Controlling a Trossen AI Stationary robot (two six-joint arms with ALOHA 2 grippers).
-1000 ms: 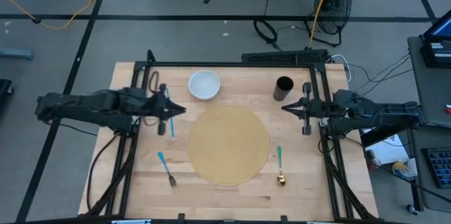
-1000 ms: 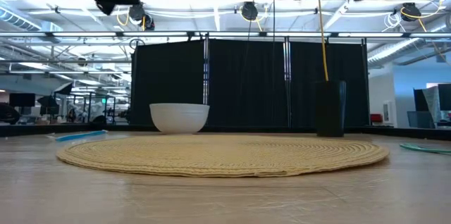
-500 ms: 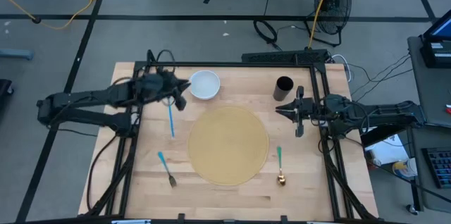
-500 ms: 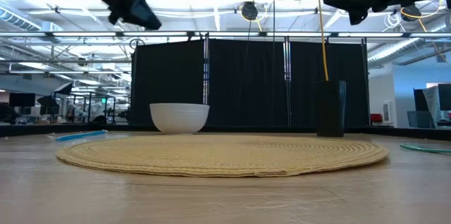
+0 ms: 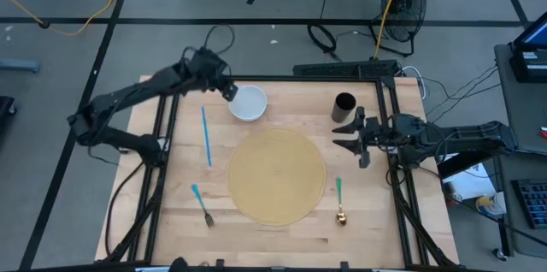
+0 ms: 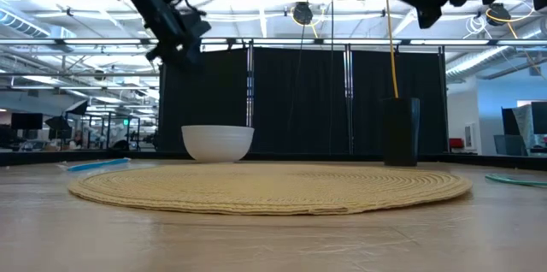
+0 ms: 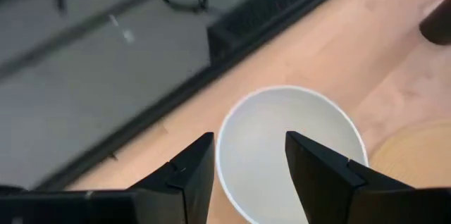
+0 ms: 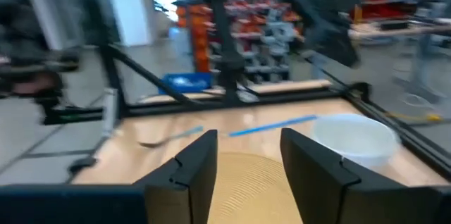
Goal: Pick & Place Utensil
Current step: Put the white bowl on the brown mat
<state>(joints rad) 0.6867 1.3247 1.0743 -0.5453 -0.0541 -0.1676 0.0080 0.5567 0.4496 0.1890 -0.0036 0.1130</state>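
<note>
A white bowl (image 5: 248, 103) stands at the table's far side, left of a black cup (image 5: 344, 105). A long blue utensil (image 5: 206, 135) lies flat left of the round woven mat (image 5: 277, 175). A teal-handled fork (image 5: 201, 204) lies near the mat's near left. A green-handled spoon (image 5: 339, 199) lies at the mat's right. My left gripper (image 5: 228, 91) is open and empty, in the air just left of the bowl, which shows between its fingers in the left wrist view (image 7: 289, 146). My right gripper (image 5: 344, 135) is open and empty above the mat's right edge.
Black frame rails run along the table's left, far and right sides (image 5: 282, 78). Bare wood lies along the table's near edge (image 5: 273, 242). In the low view the bowl (image 6: 218, 142) and cup (image 6: 400, 131) stand behind the mat (image 6: 269, 186).
My left gripper has swung from above the blue utensil toward the table's far edge and right, ending beside the bowl; it has opened. My right gripper has moved a little toward the table's left, over the mat's right edge. The utensils have stayed in place.
</note>
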